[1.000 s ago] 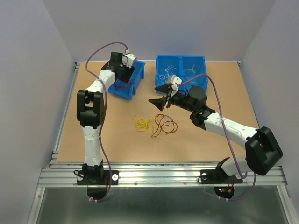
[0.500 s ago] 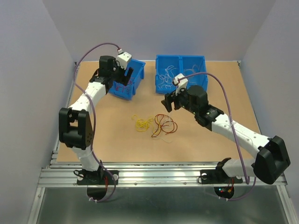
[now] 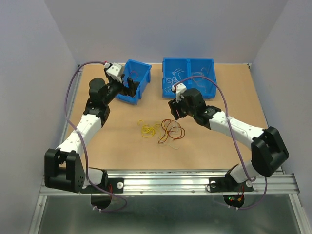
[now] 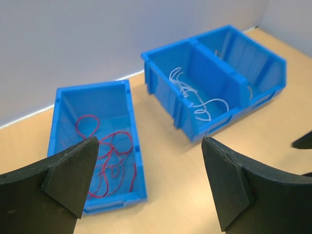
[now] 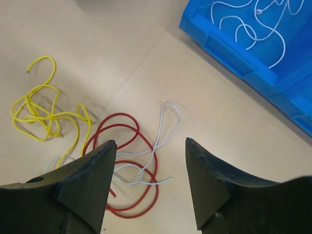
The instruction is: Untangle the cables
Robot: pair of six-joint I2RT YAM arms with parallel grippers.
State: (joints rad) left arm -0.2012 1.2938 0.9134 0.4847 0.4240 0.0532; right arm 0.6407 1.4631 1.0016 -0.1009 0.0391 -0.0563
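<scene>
The cables lie loose on the table centre: yellow loops (image 3: 148, 128) on the left, red loops (image 3: 173, 130) with thin white wire on the right. The right wrist view shows the yellow wires (image 5: 44, 114), a red wire (image 5: 131, 161) and a white wire (image 5: 163, 131) crossing it. My right gripper (image 3: 174, 109) (image 5: 150, 141) is open and empty, just above and behind the red and white wires. My left gripper (image 3: 128, 86) (image 4: 150, 144) is open and empty, at the near left side of the small bin.
A small blue bin (image 3: 139, 63) (image 4: 132, 126) at the back left holds red wires (image 4: 112, 161). A double blue bin (image 3: 188, 60) (image 4: 214, 124) (image 5: 243, 53) at the back centre holds white wires (image 4: 195, 97) (image 5: 253, 24). Walls enclose the table.
The left arm has swung its elbow out to the left, and its gripper has risen at the small bin. The right gripper has turned downward and settled over the red and white wires.
</scene>
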